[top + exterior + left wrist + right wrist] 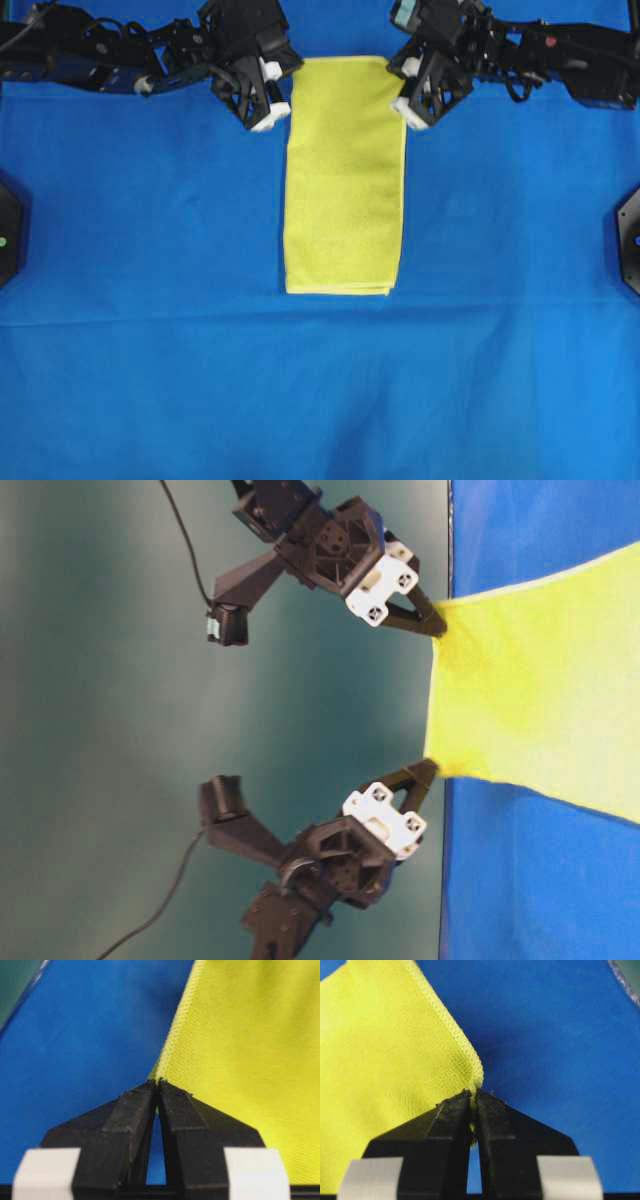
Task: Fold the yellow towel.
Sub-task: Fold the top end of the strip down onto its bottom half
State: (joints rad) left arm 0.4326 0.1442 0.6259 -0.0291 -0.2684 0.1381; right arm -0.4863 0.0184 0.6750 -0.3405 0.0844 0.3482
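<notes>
You see the towel [345, 175] lying as a long strip on the blue sheet [150, 300], its two 12 o'clock corners pinched by the left gripper [268, 118] and right gripper [410, 115], jaws clamped.

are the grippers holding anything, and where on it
Left gripper and right gripper each pinch one far corner of the yellow towel.
</notes>
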